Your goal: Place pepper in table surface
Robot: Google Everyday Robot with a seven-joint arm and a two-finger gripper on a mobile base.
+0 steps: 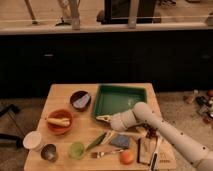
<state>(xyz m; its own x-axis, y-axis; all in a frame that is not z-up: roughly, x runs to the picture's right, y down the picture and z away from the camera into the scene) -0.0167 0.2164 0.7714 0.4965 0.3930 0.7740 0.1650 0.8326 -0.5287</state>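
Hand (pixel 104 119), open and empty, poised at the green tray's (pixel 120 95) near edge; pepper (pixel 95 141) lies below it on the worktop (pixel 62 92).

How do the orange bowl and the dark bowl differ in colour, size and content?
The orange bowl is bright orange-red; the dark bowl is deep brownish-purple. The orange bowl looks wider than the dark bowl. The orange bowl holds a yellowish corn piece; the dark bowl holds something grey-blue. Both are round and rest on the table surface, left of the pincer.
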